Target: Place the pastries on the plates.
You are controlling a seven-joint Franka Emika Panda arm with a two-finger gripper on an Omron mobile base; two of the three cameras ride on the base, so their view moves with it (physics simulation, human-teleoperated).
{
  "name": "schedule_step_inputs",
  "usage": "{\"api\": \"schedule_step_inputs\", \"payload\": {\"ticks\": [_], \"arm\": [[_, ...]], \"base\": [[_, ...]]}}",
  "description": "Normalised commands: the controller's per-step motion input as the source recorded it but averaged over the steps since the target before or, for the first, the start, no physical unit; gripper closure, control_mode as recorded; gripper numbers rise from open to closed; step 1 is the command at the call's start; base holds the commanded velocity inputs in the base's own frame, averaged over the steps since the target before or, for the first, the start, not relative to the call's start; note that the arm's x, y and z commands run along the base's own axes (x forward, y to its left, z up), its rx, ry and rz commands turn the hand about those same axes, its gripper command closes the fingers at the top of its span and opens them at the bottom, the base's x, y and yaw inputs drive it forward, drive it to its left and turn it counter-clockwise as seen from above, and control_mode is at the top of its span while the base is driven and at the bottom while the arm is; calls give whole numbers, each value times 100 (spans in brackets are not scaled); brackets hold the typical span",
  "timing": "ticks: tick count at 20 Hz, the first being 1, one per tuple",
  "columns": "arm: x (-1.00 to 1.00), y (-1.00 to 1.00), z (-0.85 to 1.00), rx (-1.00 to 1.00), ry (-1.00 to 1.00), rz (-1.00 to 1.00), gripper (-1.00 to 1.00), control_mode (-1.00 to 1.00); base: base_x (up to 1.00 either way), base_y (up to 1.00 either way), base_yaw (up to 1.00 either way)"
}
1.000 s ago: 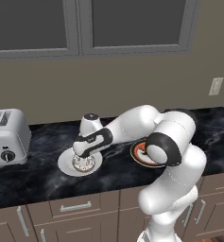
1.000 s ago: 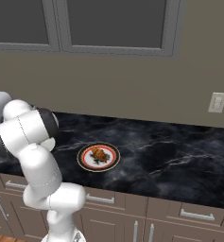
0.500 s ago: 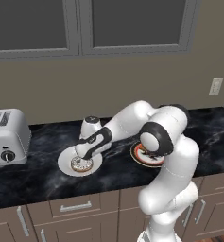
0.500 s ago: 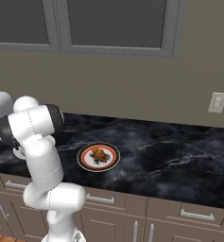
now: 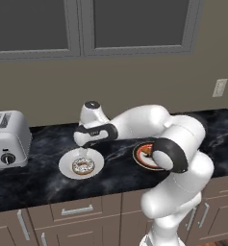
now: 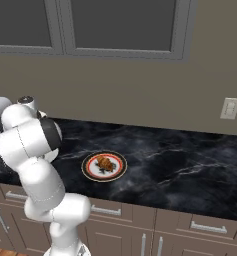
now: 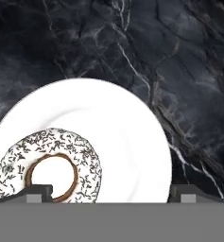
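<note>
We see the iced donut (image 5: pixel 83 166) with its dark sprinkles lying flat on the plain white plate (image 5: pixel 67 159), a little toward the near side of it, and nothing is holding it. That plate sits on the dark marbled bench (image 5: pixel 43 178), not far from the silver toaster (image 5: pixel 7 140) at the left. Just above the plate's far edge hangs the gripper (image 5: pixel 82 153), and in the hand view we look down on the donut (image 7: pixel 48 166) with the fingers (image 7: pixel 35 191) spread wide apart, clear of it. Over to the right, the croissant-like piece (image 6: pixel 106 163) rests in the centre of the black-rimmed plate (image 6: pixel 92 174), partly behind the arm's elbow in the left view.
</note>
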Motion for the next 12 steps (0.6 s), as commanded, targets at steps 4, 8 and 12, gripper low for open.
{"api": "schedule_step_inputs", "payload": {"ticks": [4,8,12], "arm": [[-9,-17,100,0,0,-7,-100,-100],[-17,-20,100,0,-5,-16,-100,-100],[-75,-68,100,4,-8,-38,-100,-100]], "base": [[0,0,0],[0,0,0],[0,0,0]]}}
